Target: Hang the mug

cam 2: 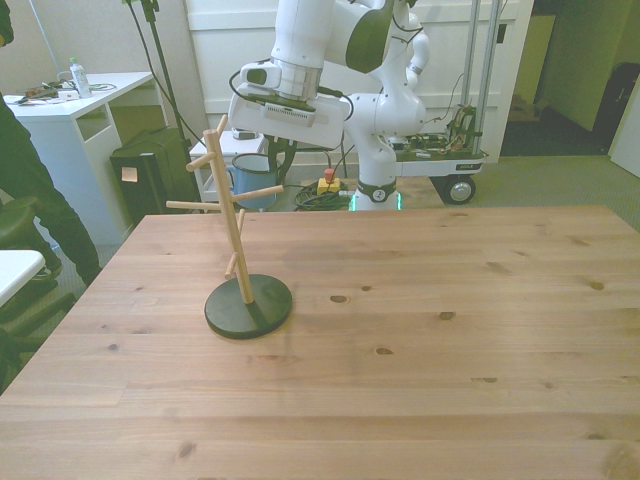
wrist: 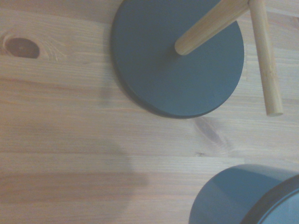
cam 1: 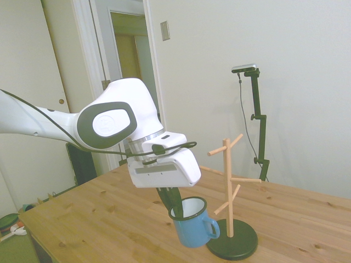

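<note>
1 arm, 1 gripper (cam 1: 176, 208), 1 mug (cam 1: 192, 223), 1 peg tree (cam 1: 229, 186) on the wooden table (cam 1: 109, 219). That's all of it on the tabletop.

Mug: blue enamel, dark rim, white inside. It's off the table, held up in the air by the gripper, dark fingers clamped on the rim w/ one going down inside the cup. Tilted a bit, loop handle (cam 1: 213, 226) pointing toward the tree. In the side view it hangs just beside the tree's dark round base (cam 1: 232, 244), not on any peg. In the front view it's behind the pegs, partly hidden, at approx mid-height of the post.

Tree: 1 upright post, several angled pegs; I count approx 6 in the side view, none carrying anything.

Wrist view: base disc (wrist: 177, 60), post foot, 1 peg and the mug's blue side (wrist: 238, 196) over bare wood, blurry.

1 person in dark clothing (cam 2: 25, 180) at the front view's left edge.
</note>
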Available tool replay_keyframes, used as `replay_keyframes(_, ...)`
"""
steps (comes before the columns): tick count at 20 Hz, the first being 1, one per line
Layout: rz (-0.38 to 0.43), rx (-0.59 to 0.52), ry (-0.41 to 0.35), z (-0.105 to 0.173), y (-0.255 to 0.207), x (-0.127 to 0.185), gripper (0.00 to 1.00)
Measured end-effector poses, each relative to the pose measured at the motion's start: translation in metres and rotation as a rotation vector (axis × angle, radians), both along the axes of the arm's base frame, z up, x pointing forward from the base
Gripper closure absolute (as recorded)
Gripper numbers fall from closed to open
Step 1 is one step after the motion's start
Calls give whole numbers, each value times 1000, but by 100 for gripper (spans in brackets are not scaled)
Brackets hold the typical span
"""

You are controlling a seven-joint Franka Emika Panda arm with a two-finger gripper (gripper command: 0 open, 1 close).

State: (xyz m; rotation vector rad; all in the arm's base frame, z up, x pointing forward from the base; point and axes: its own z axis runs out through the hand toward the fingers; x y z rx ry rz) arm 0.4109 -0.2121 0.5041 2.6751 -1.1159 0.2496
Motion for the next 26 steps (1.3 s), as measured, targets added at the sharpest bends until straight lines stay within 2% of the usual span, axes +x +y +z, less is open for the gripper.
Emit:
replay_keyframes(11,-9,-10,-2,15,-10,16,100)
replay_keyframes(20,27,-8,20,7,12,45,100)
replay_keyframes(26,39,-5,26,3,22,53,100)
